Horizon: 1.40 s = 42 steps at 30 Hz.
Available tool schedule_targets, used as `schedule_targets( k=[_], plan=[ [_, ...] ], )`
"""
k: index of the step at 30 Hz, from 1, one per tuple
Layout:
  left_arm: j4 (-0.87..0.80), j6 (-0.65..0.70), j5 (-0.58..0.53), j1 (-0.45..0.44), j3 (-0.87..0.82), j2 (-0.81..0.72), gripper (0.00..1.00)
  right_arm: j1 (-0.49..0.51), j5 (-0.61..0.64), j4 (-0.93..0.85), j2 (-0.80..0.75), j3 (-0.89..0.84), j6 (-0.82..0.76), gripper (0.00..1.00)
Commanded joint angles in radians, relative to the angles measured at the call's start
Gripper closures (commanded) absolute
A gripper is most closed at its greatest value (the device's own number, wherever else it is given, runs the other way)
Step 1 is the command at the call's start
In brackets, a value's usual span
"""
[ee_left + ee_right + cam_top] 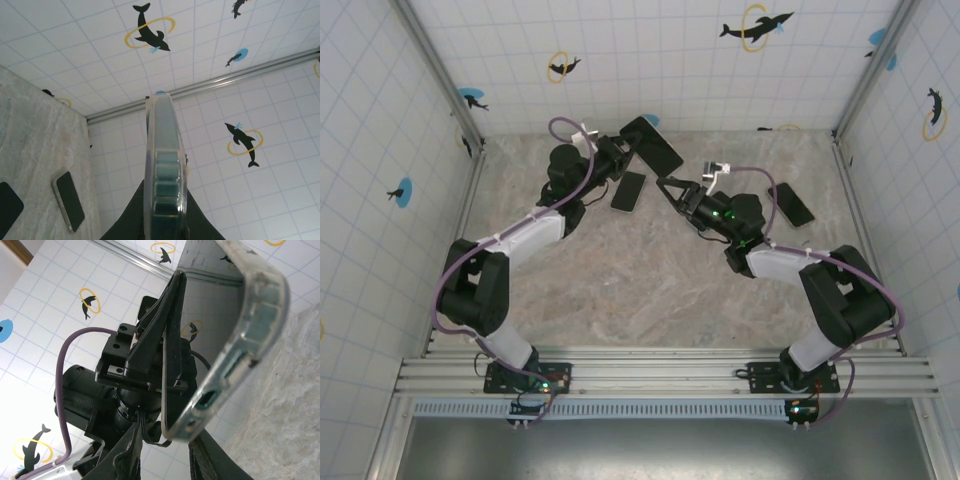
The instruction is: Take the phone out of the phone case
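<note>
From overhead the whole worktop [650, 300] is visible, with the left arm [520, 240] and right arm [790, 262] both reaching toward its far edge. The phone case [652, 146] is held tilted in the air above that edge, left of centre, and looks like a plain dark slab. The wrist views show more: a clear rim with teal buttons, seen edge-on from the left wrist, and a glossy face mirroring the wall tiles.

One spare phone [628, 191] lies flat just nearer than the case, and another phone [790, 203] lies toward the far right corner.

The left pincer [162, 212] is clamped tight across the case's faces. The right pincer [167, 442] stands slightly apart around the case's lower end. I cannot tell whether it pinches the case, nor whether the phone sits inside it.
</note>
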Motion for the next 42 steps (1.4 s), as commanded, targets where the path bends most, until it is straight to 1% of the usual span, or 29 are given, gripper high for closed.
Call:
schedule_targets(
  k=[1, 6, 10, 16, 19, 25, 29, 31, 34, 38, 42],
  plan=[
    [0.087, -0.021, -0.011, -0.01, -0.001, -0.047, 1.0, -0.002, 0.014, 0.069, 0.017, 0.026, -0.005, 0.74],
    [0.089, -0.028, -0.014, -0.013, -0.009, -0.048, 1.0, -0.008, 0.01, 0.116, 0.043, 0.026, 0.042, 0.82],
    [0.09, -0.038, -0.017, -0.013, -0.015, -0.051, 1.0, -0.01, 0.009, 0.115, 0.039, 0.015, 0.042, 0.89],
    [0.109, -0.092, -0.018, -0.019, -0.013, -0.049, 1.0, -0.016, 0.002, 0.103, 0.035, -0.002, 0.007, 0.96],
    [0.119, -0.125, -0.008, -0.025, -0.007, -0.053, 1.0, -0.03, -0.027, 0.089, 0.032, -0.007, -0.037, 1.0],
    [0.146, -0.198, 0.012, -0.034, 0.001, -0.078, 1.0, -0.033, -0.066, -0.087, -0.016, -0.032, -0.273, 1.0],
    [0.16, -0.231, -0.009, -0.055, 0.011, -0.1, 1.0, -0.044, -0.078, -0.058, 0.001, -0.075, -0.284, 1.0],
    [0.186, -0.257, -0.013, -0.069, 0.027, -0.097, 1.0, -0.046, -0.074, -0.089, 0.002, -0.078, -0.315, 1.0],
    [0.178, -0.256, -0.01, -0.086, 0.054, -0.101, 1.0, -0.056, -0.072, -0.134, 0.01, -0.079, -0.356, 1.0],
    [0.166, -0.235, -0.011, -0.088, 0.061, -0.12, 1.0, -0.075, -0.067, -0.137, 0.006, -0.098, -0.37, 1.0],
    [0.074, -0.159, 0.004, -0.087, 0.062, -0.138, 1.0, -0.086, -0.081, -0.152, -0.015, -0.088, -0.388, 1.0]
  ],
)
